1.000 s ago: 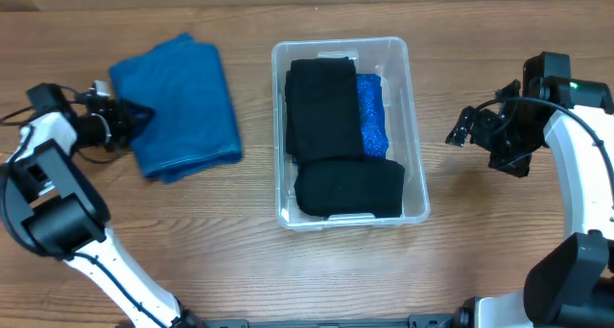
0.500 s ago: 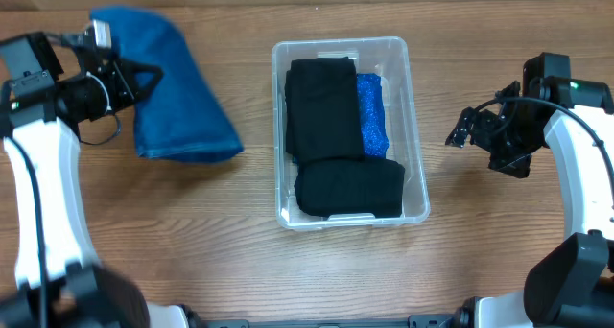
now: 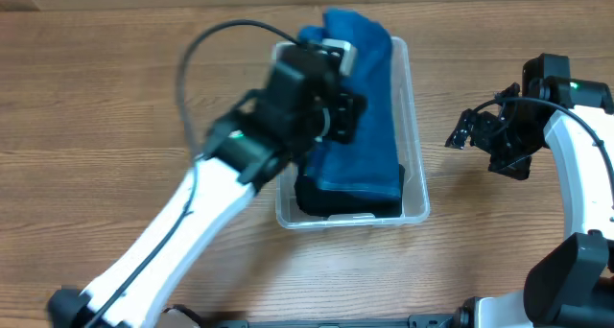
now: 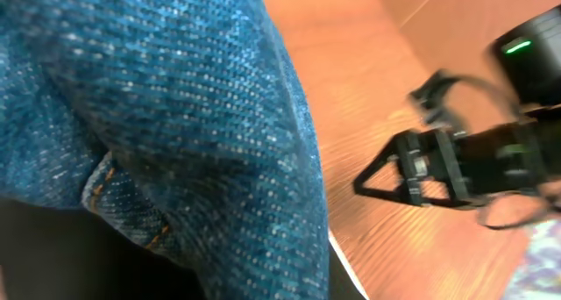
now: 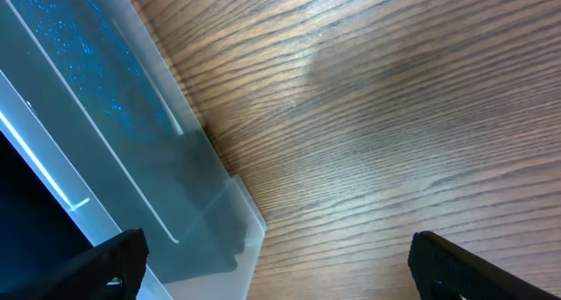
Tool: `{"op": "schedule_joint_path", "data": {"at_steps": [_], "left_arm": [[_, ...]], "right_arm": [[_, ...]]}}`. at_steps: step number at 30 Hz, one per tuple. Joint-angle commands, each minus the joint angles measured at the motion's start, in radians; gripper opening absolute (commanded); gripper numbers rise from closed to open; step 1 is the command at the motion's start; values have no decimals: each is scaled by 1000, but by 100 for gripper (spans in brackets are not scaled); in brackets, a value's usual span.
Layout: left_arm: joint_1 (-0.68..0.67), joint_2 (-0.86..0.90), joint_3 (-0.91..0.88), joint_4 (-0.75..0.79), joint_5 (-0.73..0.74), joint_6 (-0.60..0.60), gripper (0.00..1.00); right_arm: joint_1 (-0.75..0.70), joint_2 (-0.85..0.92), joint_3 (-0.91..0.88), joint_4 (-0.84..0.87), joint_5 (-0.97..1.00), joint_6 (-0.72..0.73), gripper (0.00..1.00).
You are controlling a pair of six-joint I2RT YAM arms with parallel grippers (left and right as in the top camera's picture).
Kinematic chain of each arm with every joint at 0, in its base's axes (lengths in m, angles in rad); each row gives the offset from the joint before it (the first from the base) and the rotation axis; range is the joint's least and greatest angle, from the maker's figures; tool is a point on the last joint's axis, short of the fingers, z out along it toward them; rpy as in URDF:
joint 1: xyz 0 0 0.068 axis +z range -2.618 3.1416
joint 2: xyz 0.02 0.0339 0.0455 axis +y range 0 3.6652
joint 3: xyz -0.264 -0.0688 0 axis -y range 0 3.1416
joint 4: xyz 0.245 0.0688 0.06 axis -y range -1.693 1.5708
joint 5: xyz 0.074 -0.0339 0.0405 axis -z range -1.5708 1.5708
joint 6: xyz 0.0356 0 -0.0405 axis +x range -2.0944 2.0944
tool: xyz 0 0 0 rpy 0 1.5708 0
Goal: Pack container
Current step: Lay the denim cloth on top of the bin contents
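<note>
The clear container (image 3: 350, 221) stands mid-table. A black folded cloth (image 3: 338, 201) shows at its near end. A blue denim cloth (image 3: 363, 107) hangs above the container, its far end over the back rim. My left gripper (image 3: 342, 117) is over the container, shut on the denim cloth. In the left wrist view the denim (image 4: 175, 116) fills the left half of the frame and hides the fingers. My right gripper (image 3: 462, 131) is open and empty, to the right of the container. Its fingertips (image 5: 280, 265) are spread above bare wood beside the container's wall (image 5: 131, 160).
A sparkly blue cloth (image 5: 88, 63) shows through the container's right wall. The right arm (image 4: 456, 168) shows in the left wrist view, beyond the container's rim (image 4: 344, 258). The wooden table (image 3: 115, 127) extends to the left.
My left arm has swung from the far left to over the container, carrying the denim cloth, which now hangs above the black and sparkly cloths. The right arm has not moved.
</note>
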Motion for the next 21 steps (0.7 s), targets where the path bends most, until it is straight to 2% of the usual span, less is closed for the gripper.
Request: {"op": "schedule_joint_path", "data": {"at_steps": [1,9,13,16,17,18,19,21], "left_arm": [[-17,68,31,76,-66,-25,4],[-17,150,31,111,-47,-32,4],[-24,150,31,223,40,-46,4],[-25,163,31,199,39,-78,4],[-23,166,31,160,37,-77,10],[-23,167,31,127,29,-77,29],[-23,172,31,85,15,-77,40],[-23,183,31,0,-21,-43,56]], "right_arm": [[-3,-13,19,1,1,-3,100],[-3,-13,19,2,1,-3,100],[-3,-13,19,1,1,-3,100],[-3,-13,19,1,1,-3,100],[-3,-13,19,1,1,-3,100],[-3,-13,19,1,1,-3,100],[-3,-13,19,2,1,-3,100],[-3,-13,19,0,1,-3,100]]}}
